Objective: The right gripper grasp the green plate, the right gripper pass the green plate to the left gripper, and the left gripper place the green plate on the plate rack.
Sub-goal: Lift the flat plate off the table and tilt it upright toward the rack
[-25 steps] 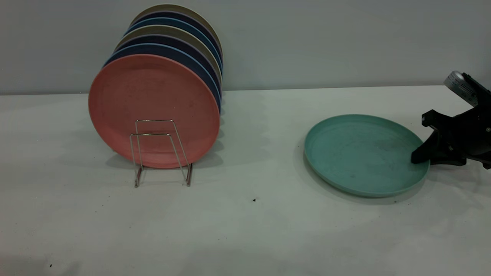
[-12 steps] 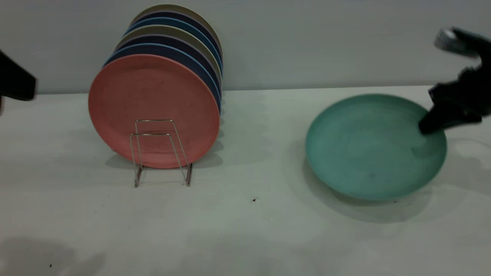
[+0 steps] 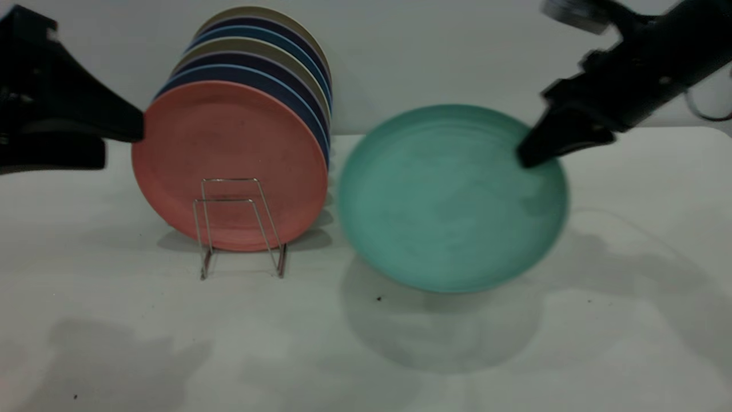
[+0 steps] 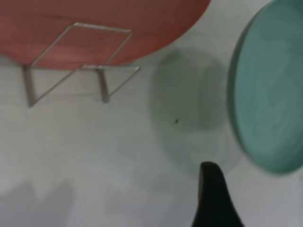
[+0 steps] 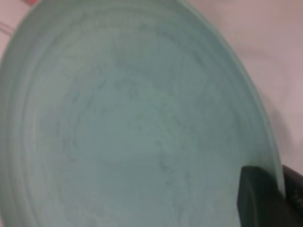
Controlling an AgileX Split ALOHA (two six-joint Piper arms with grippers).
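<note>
Exterior: right tool (image 3: 534, 151) clamps the plate (image 3: 452, 197) by its upper far rim, holding it off the worktop (image 3: 366, 343), just beside the rack (image 3: 240, 229). The plate is tilted near upright, face toward camera, likely so its free edge is offered for handover. Left tool (image 3: 123, 134) moves in, still apart, jaws spread.

Left wrist: plate (image 4: 272, 90) shows its broad face, cut off at right, rack (image 4: 80, 61) close by.

Right wrist: plate (image 5: 132, 123) fills the view, rim pinched.
</note>
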